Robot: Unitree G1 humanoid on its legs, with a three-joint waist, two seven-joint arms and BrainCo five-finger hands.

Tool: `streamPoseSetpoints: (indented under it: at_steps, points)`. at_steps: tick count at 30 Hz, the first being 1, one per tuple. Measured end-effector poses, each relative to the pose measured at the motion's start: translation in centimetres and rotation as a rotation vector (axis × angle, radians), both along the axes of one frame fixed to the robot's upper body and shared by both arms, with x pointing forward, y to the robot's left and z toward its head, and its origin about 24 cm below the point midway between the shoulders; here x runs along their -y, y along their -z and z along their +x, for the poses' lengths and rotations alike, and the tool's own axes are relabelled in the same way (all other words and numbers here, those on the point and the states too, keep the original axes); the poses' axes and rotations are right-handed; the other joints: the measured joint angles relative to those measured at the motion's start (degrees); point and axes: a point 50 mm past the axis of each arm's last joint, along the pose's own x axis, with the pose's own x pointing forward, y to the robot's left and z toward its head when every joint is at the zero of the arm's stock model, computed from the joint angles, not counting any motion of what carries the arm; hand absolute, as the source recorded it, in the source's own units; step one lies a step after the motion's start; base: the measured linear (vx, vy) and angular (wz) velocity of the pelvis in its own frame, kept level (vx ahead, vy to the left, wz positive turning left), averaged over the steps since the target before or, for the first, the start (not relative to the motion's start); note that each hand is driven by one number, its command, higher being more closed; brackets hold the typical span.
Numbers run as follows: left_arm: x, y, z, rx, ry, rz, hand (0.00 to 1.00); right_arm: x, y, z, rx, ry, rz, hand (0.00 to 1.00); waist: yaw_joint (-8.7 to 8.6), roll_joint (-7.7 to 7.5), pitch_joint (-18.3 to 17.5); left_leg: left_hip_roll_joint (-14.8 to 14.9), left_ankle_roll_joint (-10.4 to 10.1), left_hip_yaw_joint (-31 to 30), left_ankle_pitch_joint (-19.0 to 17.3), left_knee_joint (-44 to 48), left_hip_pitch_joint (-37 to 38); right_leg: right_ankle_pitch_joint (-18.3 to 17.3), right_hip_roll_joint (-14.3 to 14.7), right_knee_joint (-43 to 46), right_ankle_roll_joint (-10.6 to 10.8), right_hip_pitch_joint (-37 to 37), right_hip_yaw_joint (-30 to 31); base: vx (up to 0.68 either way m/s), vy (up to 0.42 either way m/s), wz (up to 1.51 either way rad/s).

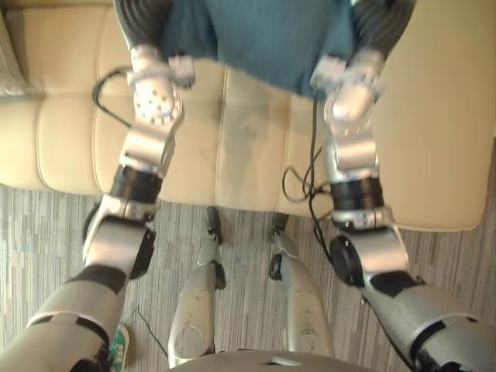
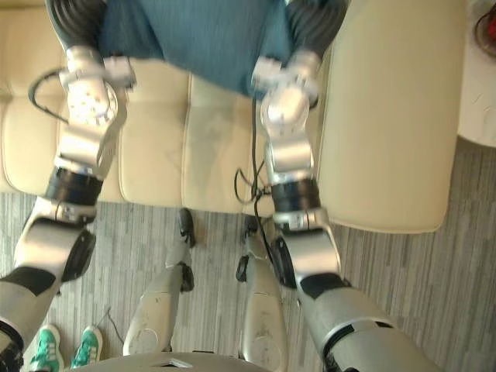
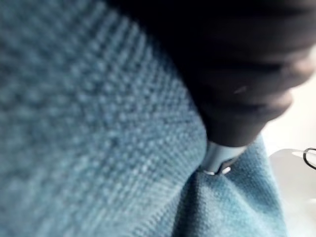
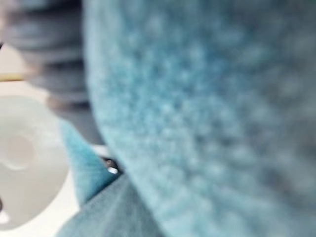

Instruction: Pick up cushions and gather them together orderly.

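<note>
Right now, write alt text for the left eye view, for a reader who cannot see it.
A teal cushion hangs between the robot's left hand and right hand, above the seat of a cream sofa. Grey striped floor lies in front of the sofa, with a person's green shoe at the lower left.

Teal cushion (image 1: 263,39) of coarse woven cloth; cream sofa (image 1: 248,147) of smooth leather-like upholstery.

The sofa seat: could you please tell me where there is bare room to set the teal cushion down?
Bare: the cream seat between the two arms, below the teal cushion, and the broad armrest beside the right arm. Crowded: the seat's far part, where the left hand and right hand flank the cushion.
</note>
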Motion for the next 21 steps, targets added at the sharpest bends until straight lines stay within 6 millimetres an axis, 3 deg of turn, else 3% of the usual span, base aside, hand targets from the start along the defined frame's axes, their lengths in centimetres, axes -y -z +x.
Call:
streamPoseSetpoints:
  at_steps: [4, 12, 16, 18, 21]
  points:
    - [-0.4, -2.0, 0.3, 0.008, -0.023, -0.062, 0.00, 0.4, -3.0, 0.2, 0.021, 0.043, 0.066, 0.00, 0.24, 0.09, 1.16, 0.31, -0.87, -0.61, 1.37, 0.00, -4.85, 0.45, 0.12, -0.21, -0.39, -4.17, -0.94, 0.03, 0.024, 0.08]
    - [-1.3, -0.8, 1.7, -0.089, -0.002, -0.080, 0.00, 2.0, -5.2, 0.6, -0.011, 0.000, 0.081, 0.00, 0.83, 0.01, 2.26, 1.16, -1.67, -0.90, 2.08, 0.00, -11.80, 0.91, 0.69, -0.64, -0.91, -10.10, -2.48, 0.06, 0.074, 0.06]
    - [-2.0, 0.6, 2.3, -0.144, 0.008, -0.073, 0.00, 2.4, -4.5, 1.0, -0.037, -0.032, 0.086, 0.00, 0.64, -0.04, 3.99, 1.40, -1.59, -0.81, 2.31, 0.00, -14.14, 2.09, 1.10, -2.17, -1.12, -11.62, -2.80, 0.02, 0.156, -0.01]
    - [-2.9, 2.5, 2.8, -0.203, 0.005, -0.096, 0.00, 2.6, -2.8, 1.0, -0.054, -0.049, 0.083, 0.00, 0.19, -0.60, 4.56, 1.53, -2.10, 0.10, 1.85, -0.02, -15.50, 2.89, 1.44, -3.49, -1.06, -12.78, -1.85, 0.04, 0.149, -0.12]
    - [-3.8, 3.7, 3.0, -0.236, 0.014, -0.136, 0.00, 2.8, -1.5, 0.9, -0.063, -0.068, 0.074, 0.00, -0.33, -1.00, 5.62, 1.60, -2.04, 1.18, 1.90, -0.02, -15.78, 3.63, 1.70, -4.58, -1.02, -13.08, -0.99, 0.06, 0.124, -0.15]
